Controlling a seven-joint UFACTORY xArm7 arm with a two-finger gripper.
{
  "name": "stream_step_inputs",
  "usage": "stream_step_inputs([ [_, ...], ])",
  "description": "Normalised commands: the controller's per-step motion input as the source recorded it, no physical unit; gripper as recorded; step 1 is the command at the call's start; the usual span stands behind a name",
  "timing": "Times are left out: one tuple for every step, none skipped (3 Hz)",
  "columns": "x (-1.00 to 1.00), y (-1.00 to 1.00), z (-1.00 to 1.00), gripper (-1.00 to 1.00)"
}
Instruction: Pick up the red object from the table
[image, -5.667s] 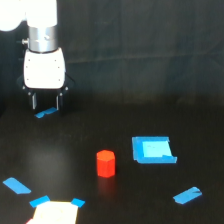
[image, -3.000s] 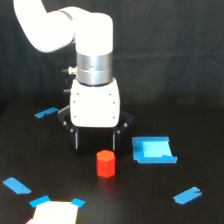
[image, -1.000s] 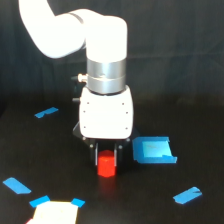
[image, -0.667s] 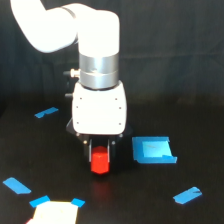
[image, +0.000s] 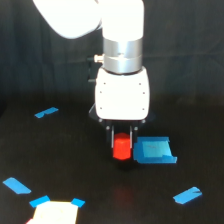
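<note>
The red object (image: 120, 149) is a small red-orange block held between the two dark fingers of my gripper (image: 121, 146), which is shut on it. The block's top is hidden between the fingers under the white wrist housing. It seems to hang just above the black table (image: 70, 160), close to the left edge of the light-blue square piece (image: 153, 150). Whether block and blue piece touch I cannot tell.
Blue tape strips lie at the exterior view's left (image: 46, 112), lower left (image: 16, 186) and lower right (image: 187, 195). A pale patch edged in blue tape (image: 54, 212) sits at the bottom edge. The white arm (image: 122, 55) rises over the middle.
My gripper came down over the red object and shut on it. Since the last earlier frame, gripper and block have shifted up and toward the exterior view's right, near the blue piece.
</note>
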Motion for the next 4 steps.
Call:
stream_step_inputs([
  [1.00,0.45,1.00,0.03],
  [-0.05,-1.00,1.00,0.33],
  [-0.62,-1.00,1.00,-0.07],
  [1.00,-1.00,1.00,-0.26],
])
